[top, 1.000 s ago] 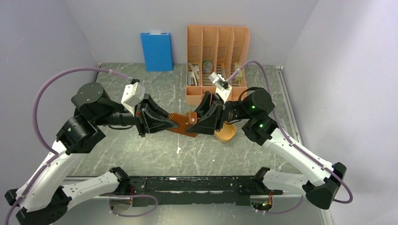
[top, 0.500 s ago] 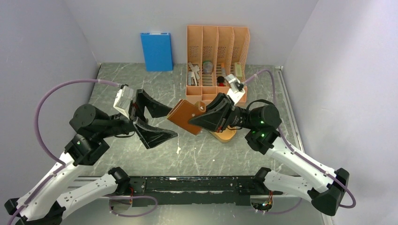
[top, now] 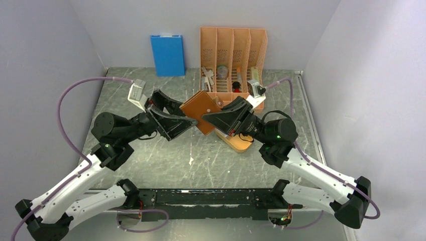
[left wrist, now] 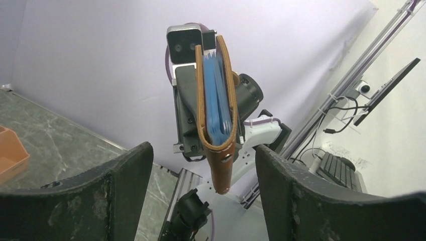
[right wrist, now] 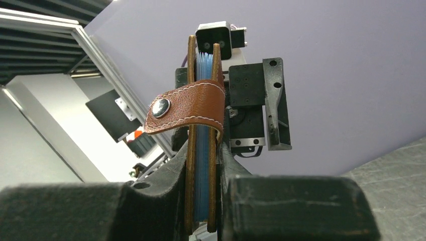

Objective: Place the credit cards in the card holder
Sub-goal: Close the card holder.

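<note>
While the right claw [top: 211, 119] clamps narrowly on the card holder [top: 200, 110], pressing it between both fingers [right wrist: 296, 206], the brown folder stands on edge, clear of the table [top: 166, 155]. Its snap tab [right wrist: 183, 108] lies across the edge over the blue sleeves [right wrist: 203, 165]. The left claw [top: 187, 116] faces it, spread wide, its fingertips [left wrist: 135, 165] just beside the holder's near edge and apart from it. An orange tray [top: 242, 144] lies under the right claw, and an orange organizer [top: 232, 50] stands behind.

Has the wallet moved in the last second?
Yes. The wallet has gone toward the back, closer to the orange organizer, held by the right gripper.
</note>
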`<action>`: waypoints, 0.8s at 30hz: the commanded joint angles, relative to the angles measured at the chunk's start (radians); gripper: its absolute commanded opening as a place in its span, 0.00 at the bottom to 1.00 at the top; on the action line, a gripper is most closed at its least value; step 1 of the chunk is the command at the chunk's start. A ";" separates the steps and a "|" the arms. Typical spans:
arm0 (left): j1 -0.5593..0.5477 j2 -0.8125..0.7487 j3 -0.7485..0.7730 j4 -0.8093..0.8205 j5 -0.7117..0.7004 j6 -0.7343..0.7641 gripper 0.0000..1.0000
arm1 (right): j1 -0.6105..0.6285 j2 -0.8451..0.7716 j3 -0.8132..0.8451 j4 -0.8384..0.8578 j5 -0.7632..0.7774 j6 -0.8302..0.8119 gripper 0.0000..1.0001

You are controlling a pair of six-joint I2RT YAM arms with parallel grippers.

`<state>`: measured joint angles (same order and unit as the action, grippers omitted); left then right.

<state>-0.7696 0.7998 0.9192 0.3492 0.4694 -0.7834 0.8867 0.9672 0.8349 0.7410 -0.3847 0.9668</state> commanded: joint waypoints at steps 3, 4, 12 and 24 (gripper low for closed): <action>-0.006 0.034 0.006 0.134 -0.021 -0.072 0.59 | 0.020 -0.002 -0.028 0.080 0.100 0.027 0.00; -0.005 0.034 0.003 0.138 -0.023 -0.075 0.53 | 0.021 -0.003 -0.031 0.077 0.104 0.026 0.00; -0.007 0.013 0.030 0.048 -0.064 -0.028 0.05 | 0.023 -0.031 -0.034 0.005 0.123 -0.010 0.01; -0.006 0.006 0.238 -0.537 -0.245 0.096 0.05 | 0.023 -0.155 0.296 -0.928 0.276 -0.505 0.63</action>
<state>-0.7761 0.7959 1.0939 -0.0032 0.2825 -0.7383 0.9085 0.8158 1.0142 0.1459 -0.1856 0.6708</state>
